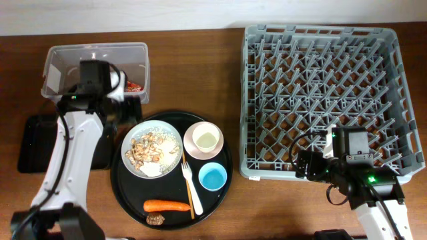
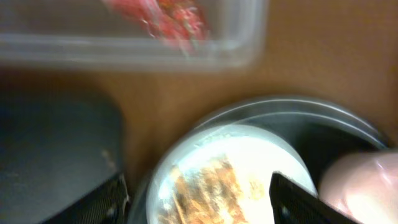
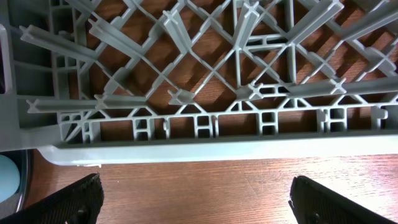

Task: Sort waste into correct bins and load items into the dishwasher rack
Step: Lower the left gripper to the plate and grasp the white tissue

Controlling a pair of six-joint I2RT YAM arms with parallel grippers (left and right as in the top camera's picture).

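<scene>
The red wrapper (image 1: 134,87) lies in the clear tub (image 1: 97,50); it also shows in the left wrist view (image 2: 168,15). The shallow black tray (image 1: 30,143) sits left. The white plate (image 1: 152,148) holds beige scraps (image 1: 145,150) and a white scrap (image 1: 152,170). The cream bowl (image 1: 202,139), blue cup (image 1: 213,177), fork (image 1: 189,181), carrot (image 1: 167,205) and brown lump (image 1: 155,219) are close by. I see a small white cup. My left gripper (image 1: 129,110) is open and empty above the plate's edge (image 2: 199,202). My right gripper (image 1: 303,167) is open and empty in front of the grey rack (image 1: 327,93).
The plate, bowl, cup, fork, carrot and lump all rest on a large round black tray (image 1: 223,157). In the right wrist view the gripper (image 3: 199,202) is over bare wood just before the rack's front wall (image 3: 205,146). The rack holds nothing.
</scene>
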